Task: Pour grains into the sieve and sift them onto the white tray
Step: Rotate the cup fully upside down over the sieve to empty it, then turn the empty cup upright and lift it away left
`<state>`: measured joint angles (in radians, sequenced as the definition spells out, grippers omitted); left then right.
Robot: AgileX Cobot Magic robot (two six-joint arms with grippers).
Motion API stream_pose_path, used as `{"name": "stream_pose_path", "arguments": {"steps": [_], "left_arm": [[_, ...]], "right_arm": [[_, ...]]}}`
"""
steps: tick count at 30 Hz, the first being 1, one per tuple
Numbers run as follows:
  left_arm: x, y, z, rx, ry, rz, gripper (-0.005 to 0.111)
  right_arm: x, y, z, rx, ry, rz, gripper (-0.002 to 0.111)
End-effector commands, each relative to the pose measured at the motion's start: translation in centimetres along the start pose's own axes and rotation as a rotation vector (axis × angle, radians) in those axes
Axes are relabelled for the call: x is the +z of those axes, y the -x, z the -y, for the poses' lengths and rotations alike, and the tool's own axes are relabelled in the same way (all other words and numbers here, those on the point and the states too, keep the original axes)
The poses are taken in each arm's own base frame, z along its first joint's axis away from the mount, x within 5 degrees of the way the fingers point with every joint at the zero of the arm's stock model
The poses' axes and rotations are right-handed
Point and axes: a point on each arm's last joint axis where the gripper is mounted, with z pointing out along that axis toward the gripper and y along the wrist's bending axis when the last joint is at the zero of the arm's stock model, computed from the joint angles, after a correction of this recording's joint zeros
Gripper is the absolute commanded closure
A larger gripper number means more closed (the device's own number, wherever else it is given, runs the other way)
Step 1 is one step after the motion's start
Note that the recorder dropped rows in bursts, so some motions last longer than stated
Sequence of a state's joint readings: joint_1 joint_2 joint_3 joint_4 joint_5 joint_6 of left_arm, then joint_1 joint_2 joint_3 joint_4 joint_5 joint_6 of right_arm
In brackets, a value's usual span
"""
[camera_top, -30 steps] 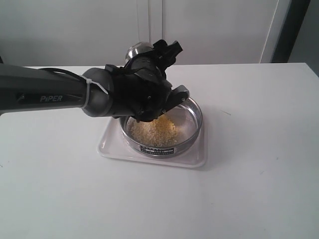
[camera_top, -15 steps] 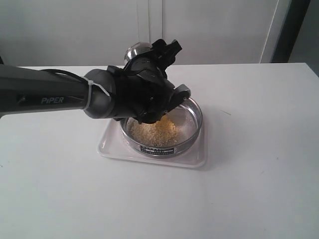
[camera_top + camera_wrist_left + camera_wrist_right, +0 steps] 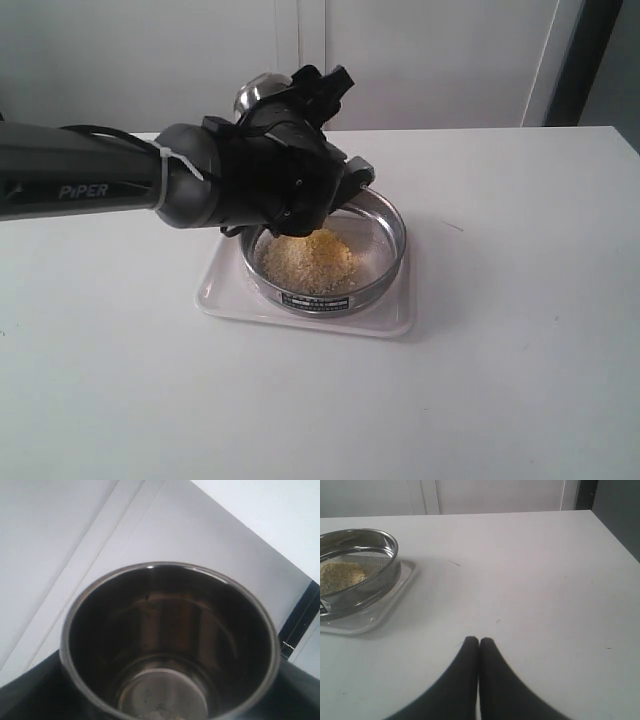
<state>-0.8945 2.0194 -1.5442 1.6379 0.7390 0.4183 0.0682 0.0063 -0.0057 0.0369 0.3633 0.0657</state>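
White tabletop [image 3: 520, 380] fills most of the scene, plain and matte, with a few tiny specks on it. Behind it runs a pale wall [image 3: 430, 60] of flat panels with narrow vertical seams, and a dark upright strip [image 3: 590, 55] stands at the far right corner.

Near the middle of the table lies the white tray [image 3: 392, 318], and the sieve [image 3: 392, 228] sits inside it, its small dark label plate [image 3: 318, 299] on the side wall nearest the exterior camera. The grains [image 3: 312, 260] lie as a sandy yellow heap on the mesh, toward the near side of the ring, leaving bare mesh on the far right.

The left arm [image 3: 90, 185] reaches in level from the left, a white cable tie [image 3: 178, 168] around it, and its wrist is rolled over above the far-left rim of the sieve. The left gripper [image 3: 298, 90] points back, nearly level, its fingers [image 3: 30, 695] spread wide around a steel cup [image 3: 167, 645] and gripping it by the sides. The cup is tipped over, its shiny base toward the wall. In the left wrist view its inside is dark and almost empty, with only a few grains at the bottom.

The right gripper [image 3: 479, 646] is out of the exterior view. Its two dark fingers are pressed together with nothing between them, low over bare table, well apart from the tray.
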Motion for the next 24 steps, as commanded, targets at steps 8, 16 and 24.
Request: {"name": "stream_pose_path", "arguments": {"steps": [8,16,24], "left_arm": [[-0.9,-1.0,-0.2,-0.162,-0.030,-0.038,0.107],[-2.2,-2.8,-0.4,-0.550,-0.100,0.042,0.107],[-2.6,-5.0,-0.8,-0.969,-0.133,0.172,0.107]], "right_arm": [[0.0,0.0,0.0,-0.008,0.000,0.013,0.108],[0.0,0.0,0.0,-0.008,0.000,0.013,0.108],[0.0,0.0,0.0,-0.008,0.000,0.013,0.108]]}}
